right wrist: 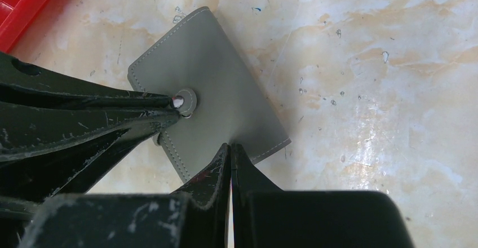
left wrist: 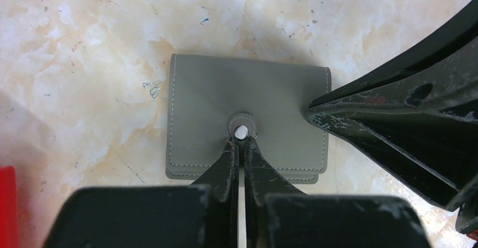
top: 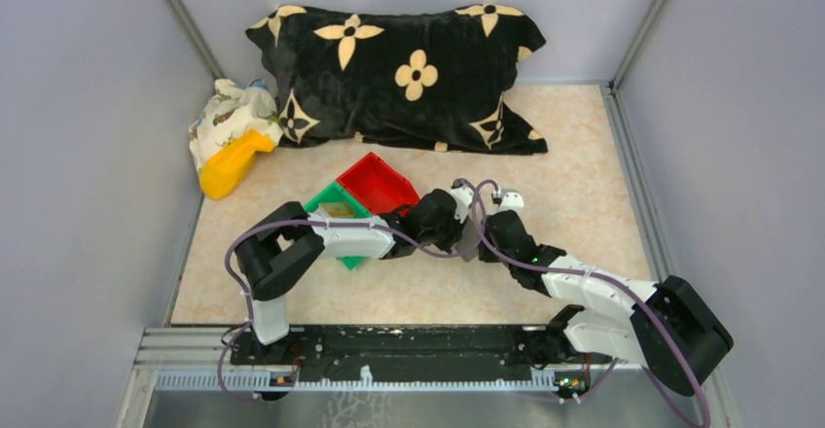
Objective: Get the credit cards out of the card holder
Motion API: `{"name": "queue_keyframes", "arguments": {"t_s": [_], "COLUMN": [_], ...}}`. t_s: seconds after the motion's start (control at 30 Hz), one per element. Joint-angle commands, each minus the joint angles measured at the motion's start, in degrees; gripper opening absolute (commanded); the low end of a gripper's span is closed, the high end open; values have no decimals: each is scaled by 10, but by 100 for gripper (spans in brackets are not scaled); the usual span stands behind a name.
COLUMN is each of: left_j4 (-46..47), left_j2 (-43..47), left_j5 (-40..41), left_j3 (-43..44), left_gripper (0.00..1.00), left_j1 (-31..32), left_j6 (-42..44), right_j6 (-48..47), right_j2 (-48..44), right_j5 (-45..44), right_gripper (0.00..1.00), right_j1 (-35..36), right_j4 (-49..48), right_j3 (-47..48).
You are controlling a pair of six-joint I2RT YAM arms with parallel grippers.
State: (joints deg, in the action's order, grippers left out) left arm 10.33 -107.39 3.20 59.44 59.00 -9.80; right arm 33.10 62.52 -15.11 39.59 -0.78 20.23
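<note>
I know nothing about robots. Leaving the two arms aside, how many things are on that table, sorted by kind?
Plastic bins: 2, the red bin and the green bin
Pillow: 1
Card holder: 1
Patterned cloth bundle: 1
Yellow object: 1
Total: 6

Sm. grey card holder (left wrist: 214,101) — folded flat

Red bin (top: 379,183) crowds card holder (left wrist: 214,90) (leftward).
</note>
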Motion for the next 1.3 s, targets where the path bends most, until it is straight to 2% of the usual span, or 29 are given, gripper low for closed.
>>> {"name": "queue_keyframes", "arguments": {"t_s": [0.0, 0.9, 1.0, 1.13, 1.27], "left_j4": [-20, 19, 18, 23, 37], "left_j2": [-19, 99, 97, 104, 118], "left_j5": [-11, 100, 106, 110, 113], "left_j3": [1, -72, -71, -77, -89], "left_gripper": [0, 0, 12, 19, 40], "left_j1": [1, 0, 0, 0, 0], "left_j6": [-3, -52, -51, -56, -61], "right_j6": [2, 15, -13, -53, -76], "right_j2": [4, 5, -10, -48, -74], "right_j5": [5, 3, 21, 10, 4], "right_gripper": [0, 0, 2, 13, 23], "right_j1": [1, 1, 2, 9, 9], "right_j4": [-21, -22, -28, -21, -9], "right_j3": [-2, -12, -5, 12, 33]}}
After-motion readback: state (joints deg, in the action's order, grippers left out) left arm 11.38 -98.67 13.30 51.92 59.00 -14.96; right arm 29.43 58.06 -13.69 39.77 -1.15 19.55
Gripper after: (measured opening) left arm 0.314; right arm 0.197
